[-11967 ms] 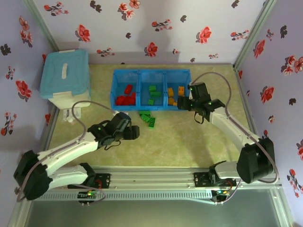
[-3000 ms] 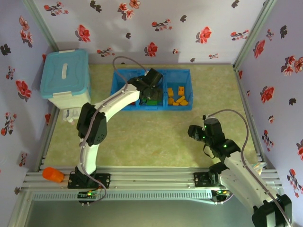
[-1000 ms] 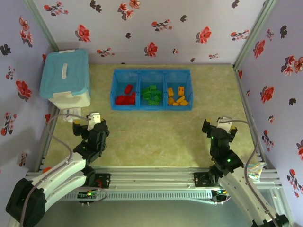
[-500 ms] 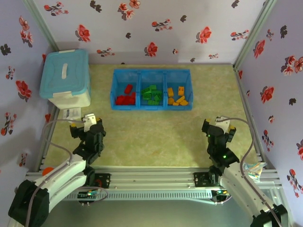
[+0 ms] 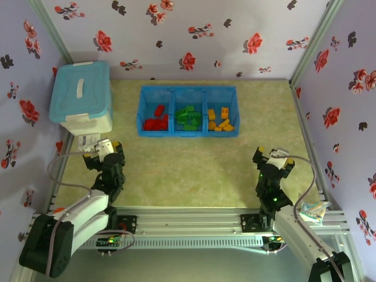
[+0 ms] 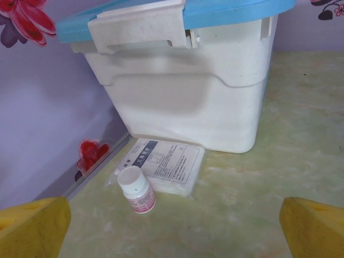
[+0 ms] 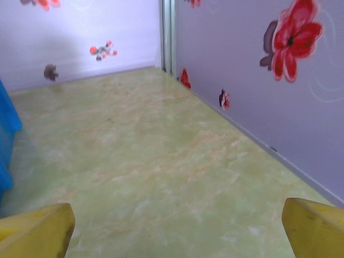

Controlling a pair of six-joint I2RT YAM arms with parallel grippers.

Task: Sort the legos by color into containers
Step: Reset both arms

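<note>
The blue tray [image 5: 188, 134] with its three containers stands at the back middle of the table. Red legos [image 5: 155, 120] lie in the left container, green legos [image 5: 188, 117] in the middle one and orange-yellow legos [image 5: 219, 120] in the right one. My left gripper [image 5: 101, 147] is low at the near left, open and empty, and faces the lidded box. In the left wrist view its yellow fingertips [image 6: 32, 226] sit wide apart. My right gripper [image 5: 276, 157] is at the near right, open, with bare table between its fingertips [image 7: 317, 228]. The tray's edge [image 7: 5, 140] shows at the left.
A pale blue lidded box [image 5: 82, 94] on a white base [image 6: 183, 102] stands at the back left. A small white-capped bottle [image 6: 136, 189] and a flat packet [image 6: 164, 164] lie in front of it. Flowered walls [image 7: 258, 80] close in the sides. A crumpled wrapper [image 5: 314, 208] lies by the right rail.
The left gripper has swung a little to the left towards the lidded box. The right gripper has moved clearly to the right and turned. All legos stay in their compartments.
</note>
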